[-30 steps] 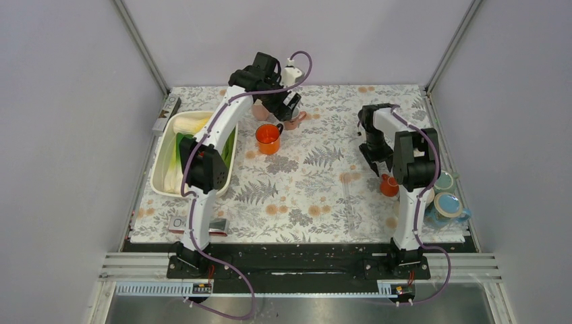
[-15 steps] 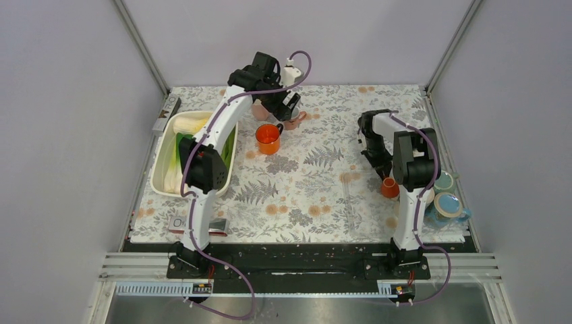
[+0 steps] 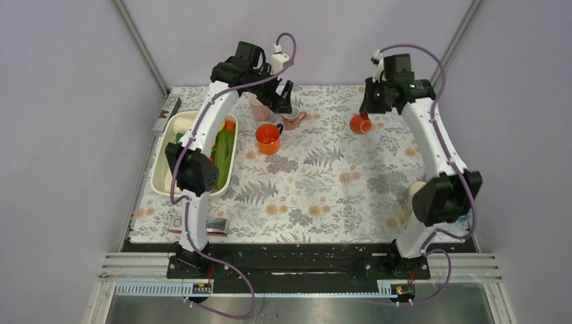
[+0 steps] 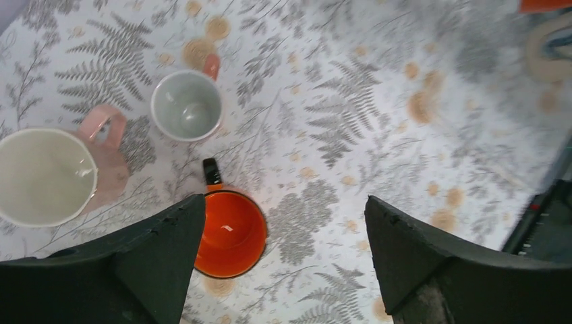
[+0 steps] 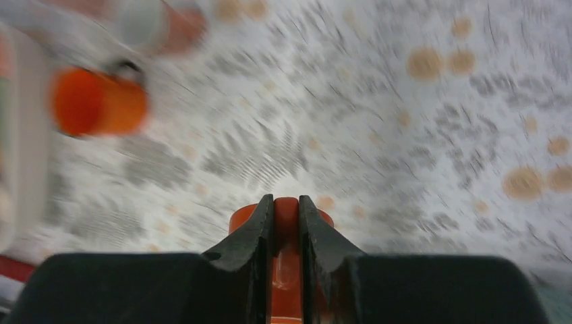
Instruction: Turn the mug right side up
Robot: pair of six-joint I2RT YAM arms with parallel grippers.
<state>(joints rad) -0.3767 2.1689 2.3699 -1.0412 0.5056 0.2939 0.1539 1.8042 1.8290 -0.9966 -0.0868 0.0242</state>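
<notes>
My right gripper (image 3: 365, 116) is shut on the handle of a small orange mug (image 3: 358, 124) and holds it in the air over the far right of the table. In the blurred right wrist view the gripper (image 5: 286, 204) pinches the orange handle (image 5: 286, 219), with the mug body beyond it. My left gripper (image 3: 283, 100) is open and empty, high over the far middle. In the left wrist view it (image 4: 283, 210) hangs above an upright orange mug (image 4: 231, 233).
The upright orange mug (image 3: 268, 138) stands on the floral cloth (image 3: 317, 182). Two pink mugs (image 3: 293, 120) (image 3: 260, 110) stand upright behind it. A white tub (image 3: 177, 154) with greens is at the left. A beige object (image 3: 405, 202) lies at the right.
My right arm has swung from the near right to the far back, carrying the small orange mug up off the table. My left gripper has risen and shifted slightly.
</notes>
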